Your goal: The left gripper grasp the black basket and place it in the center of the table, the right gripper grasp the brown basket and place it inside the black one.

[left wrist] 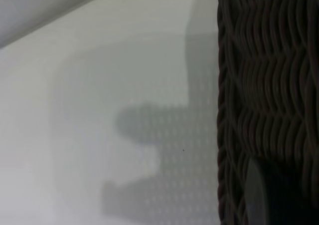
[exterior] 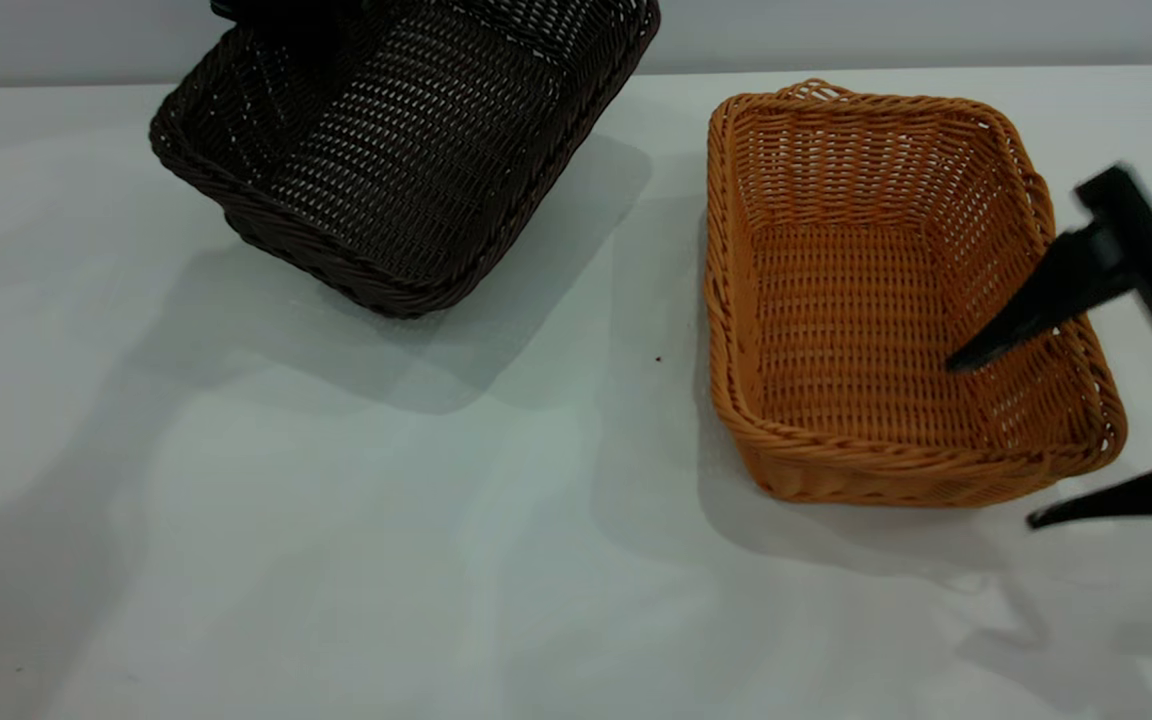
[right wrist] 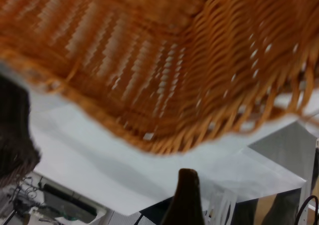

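On the white counter (exterior: pixel 336 560), the black basket (exterior: pixel 406 150) hangs tilted at far left, left gripper (exterior: pixel 281 15) jaws unclear; right gripper (exterior: pixel 1001 440) jaws wide, straddling the brown basket (exterior: pixel 876 300) wall

White table (exterior: pixel 336 560), brown basket (exterior: pixel 876 330) resting at its right, black basket (exterior: pixel 406 150) tilted, lifted far left

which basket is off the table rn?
The black basket, tilted in the air at the left, its shadow below. The brown basket sits flat on the table.
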Tool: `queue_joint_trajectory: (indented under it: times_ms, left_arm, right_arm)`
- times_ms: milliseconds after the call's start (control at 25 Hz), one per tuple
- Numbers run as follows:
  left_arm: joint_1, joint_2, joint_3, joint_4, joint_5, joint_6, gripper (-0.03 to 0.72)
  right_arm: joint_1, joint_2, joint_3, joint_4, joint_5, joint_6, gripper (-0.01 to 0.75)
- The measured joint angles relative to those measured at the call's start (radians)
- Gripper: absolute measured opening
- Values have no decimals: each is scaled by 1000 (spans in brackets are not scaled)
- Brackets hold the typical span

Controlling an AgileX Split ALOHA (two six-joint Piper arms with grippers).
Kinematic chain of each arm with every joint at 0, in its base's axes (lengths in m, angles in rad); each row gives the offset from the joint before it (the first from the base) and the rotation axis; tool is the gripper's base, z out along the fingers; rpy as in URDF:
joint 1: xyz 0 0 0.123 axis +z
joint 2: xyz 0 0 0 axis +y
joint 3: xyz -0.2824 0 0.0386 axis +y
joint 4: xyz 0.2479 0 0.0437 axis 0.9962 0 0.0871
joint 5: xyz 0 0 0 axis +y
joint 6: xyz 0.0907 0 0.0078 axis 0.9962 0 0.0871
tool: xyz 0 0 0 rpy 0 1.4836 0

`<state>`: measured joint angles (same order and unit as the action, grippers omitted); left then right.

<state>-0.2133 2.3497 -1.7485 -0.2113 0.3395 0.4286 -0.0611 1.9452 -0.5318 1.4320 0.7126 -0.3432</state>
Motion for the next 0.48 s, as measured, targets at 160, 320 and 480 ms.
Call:
queue_joint_trajectory:
  times_ms: [160, 320, 480]
  left_arm:
    - [0, 0, 0, 0, 1, 0, 77]
    - [0, 0, 0, 1, 5, 1, 77]
    - [0, 0, 0, 1, 15, 1, 77]
  right_arm:
    - [52, 116, -61, 61, -24, -90, 583]
    - [63, 195, -118, 68, -78, -141, 563]
    - [63, 226, -123, 66, -126, -158, 382]
